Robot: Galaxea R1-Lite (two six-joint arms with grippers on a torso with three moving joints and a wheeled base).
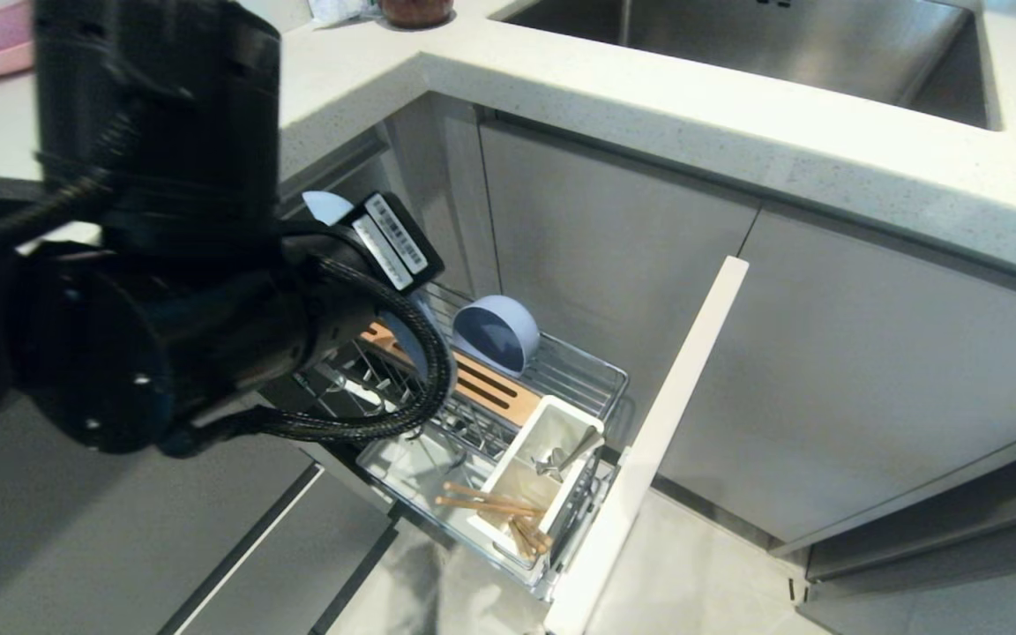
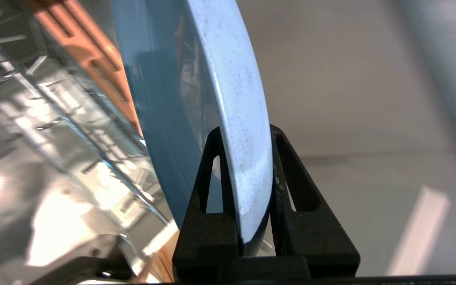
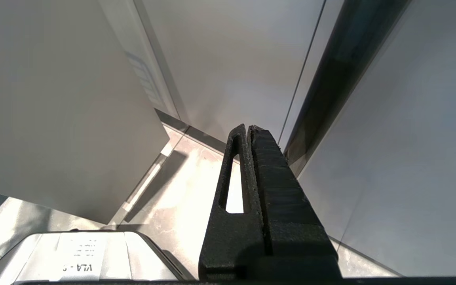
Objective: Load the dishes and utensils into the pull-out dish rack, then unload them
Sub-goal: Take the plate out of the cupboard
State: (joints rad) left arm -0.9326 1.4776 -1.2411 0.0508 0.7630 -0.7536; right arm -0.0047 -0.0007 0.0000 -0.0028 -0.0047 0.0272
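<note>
L tool (image 2: 244,138) is clamping the blue plate (image 2: 228,99) by its rim, edge-on over the rack (image 1: 561,375). Load or unload unclear. Next: keeping plate upright btwn prongs. R tool (image 3: 249,130) is sitting shut, empty.

Head view: even, bright indoor light; the countertop (image 1: 649,123) reads pale with mild glare. The left arm (image 1: 164,291) looms dark and soft-edged. Left wrist view: the dish rack (image 2: 65,130) wires smear with blur and bright reflections; the plate (image 2: 232,99) rim stays sharp. Right wrist view: the floor (image 3: 180,206) is overexposed and carries a cabinet shadow.
</note>
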